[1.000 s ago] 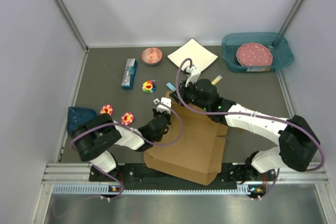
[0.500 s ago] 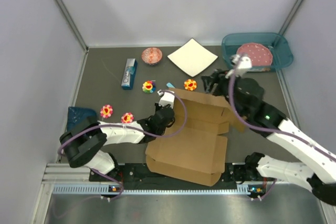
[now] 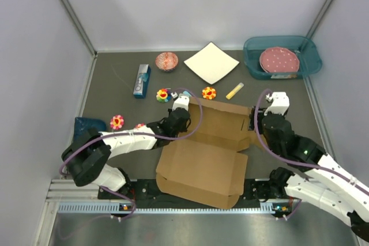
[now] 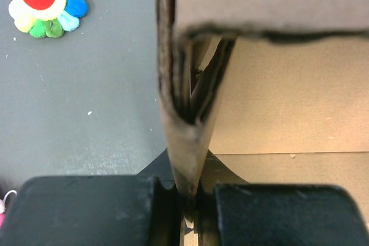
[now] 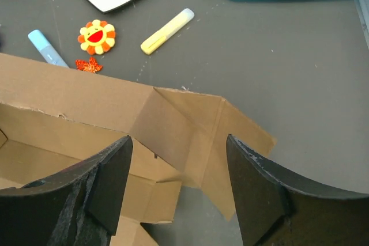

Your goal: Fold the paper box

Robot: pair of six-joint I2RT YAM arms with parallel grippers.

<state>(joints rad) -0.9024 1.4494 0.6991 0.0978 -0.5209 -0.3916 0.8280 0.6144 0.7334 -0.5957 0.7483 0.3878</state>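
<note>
Cardboard of paper box likely light, stiff, springy at creases. Left gripper clamped on doubled wall, centre frame. Right gripper apart, empty. Best to pinch walls near folds.

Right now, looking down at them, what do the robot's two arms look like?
The left arm and the right arm are chains of white tubes and bulky black joints. A thin purple cable loops loosely along each. Near each wrist sits a small white box. The fingers are blocky and matte black.
</note>
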